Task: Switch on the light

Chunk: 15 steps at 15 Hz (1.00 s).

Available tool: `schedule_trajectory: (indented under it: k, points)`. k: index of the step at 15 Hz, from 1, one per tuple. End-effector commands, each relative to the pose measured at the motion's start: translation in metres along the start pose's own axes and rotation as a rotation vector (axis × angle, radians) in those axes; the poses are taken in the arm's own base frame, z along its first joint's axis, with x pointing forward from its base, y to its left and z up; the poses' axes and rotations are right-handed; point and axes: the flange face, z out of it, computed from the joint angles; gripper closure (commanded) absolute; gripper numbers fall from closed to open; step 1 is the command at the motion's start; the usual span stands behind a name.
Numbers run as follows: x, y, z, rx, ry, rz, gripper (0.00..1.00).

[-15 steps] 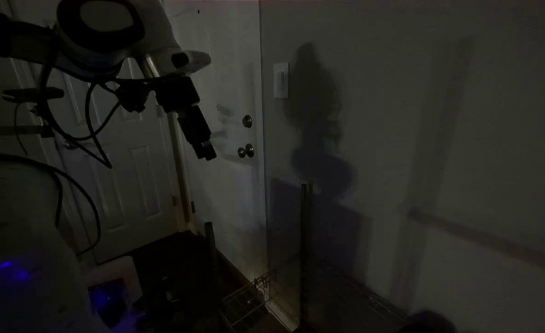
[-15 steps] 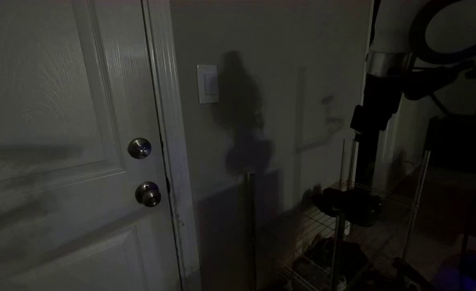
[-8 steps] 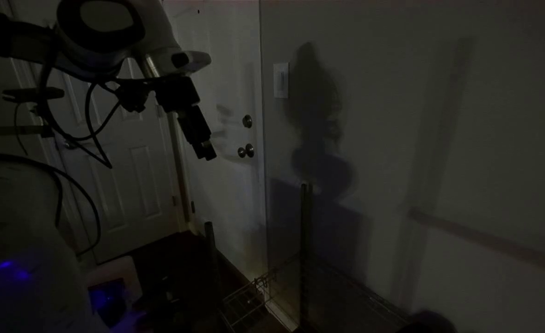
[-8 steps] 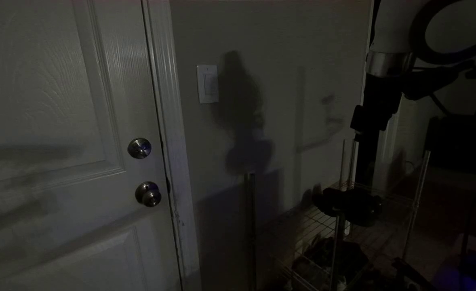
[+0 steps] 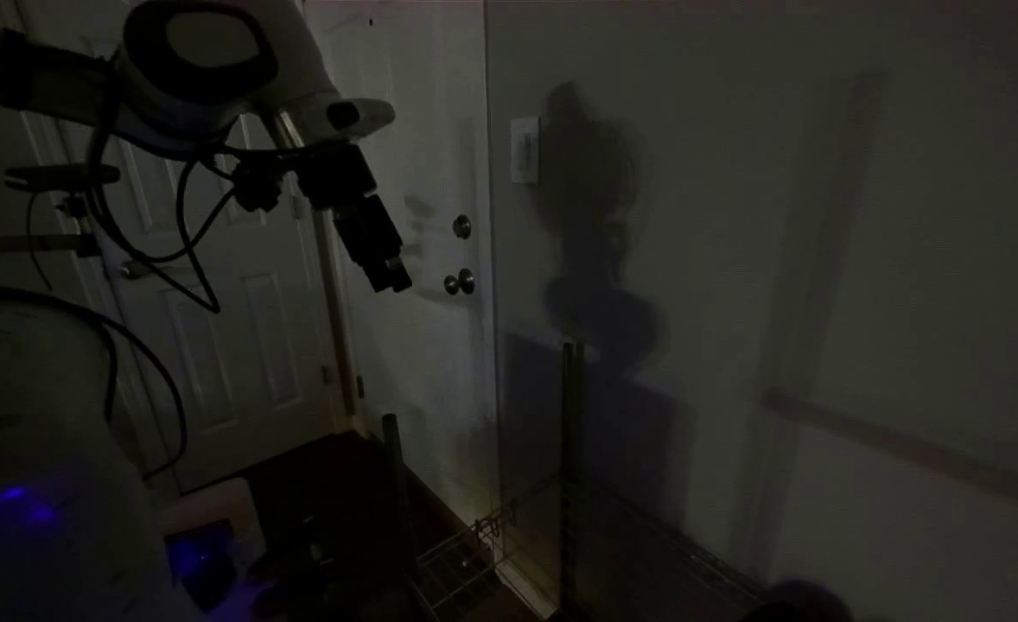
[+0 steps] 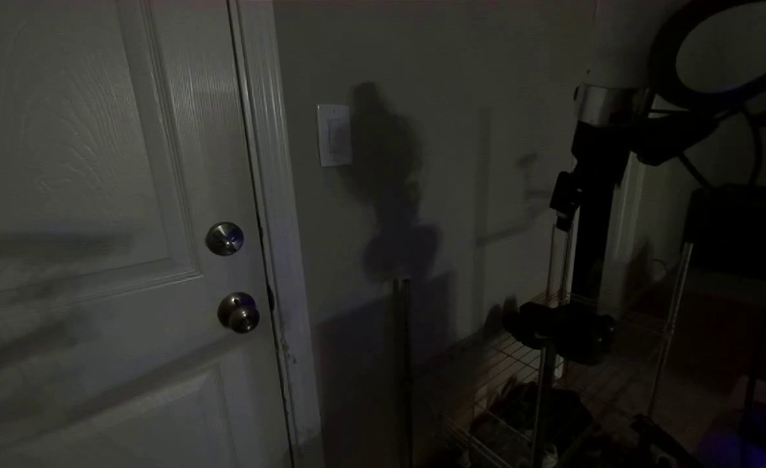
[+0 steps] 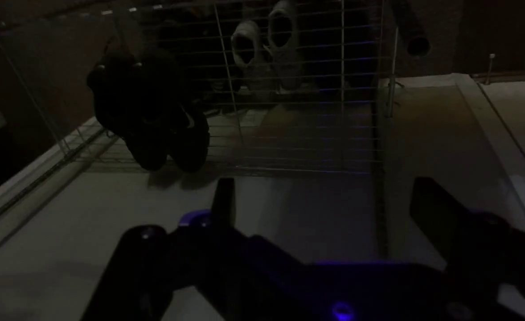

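Note:
The light switch is a small pale upright plate on the wall beside the door frame. It also shows in an exterior view. No lamp is in view, and the room is very dark. My gripper hangs tilted downward, apart from the wall and lower than the switch. It also shows, dark, at the right of an exterior view, well away from the switch. In the wrist view my gripper has its fingers wide apart with nothing between them. The switch is out of the wrist view.
A white door with round knobs stands beside the switch. A wire rack with upright posts stands low by the wall. Dark shoes and pale shoes are on the rack or below it. Cables hang from the arm.
Over the last half second my arm and gripper have shifted slightly, to the right and a little up in an exterior view, to the left in an exterior view. The switch looks unchanged.

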Motion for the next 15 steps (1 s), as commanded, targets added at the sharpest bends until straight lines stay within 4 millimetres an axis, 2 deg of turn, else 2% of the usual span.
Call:
schedule_trajectory:
  k: [1, 4, 7, 13, 14, 15]
  points:
    - [0.039, -0.060, 0.003, 0.008, 0.063, -0.123, 0.00]
    - [0.072, -0.095, -0.002, 0.015, 0.165, -0.189, 0.00]
    - [0.103, -0.115, -0.007, 0.020, 0.257, -0.200, 0.00]
    - [0.157, -0.131, -0.011, 0.060, 0.422, -0.075, 0.00]
    - [0.162, -0.133, -0.012, 0.064, 0.448, -0.044, 0.00]
    - [0.150, -0.126, -0.013, 0.052, 0.405, -0.094, 0.00]
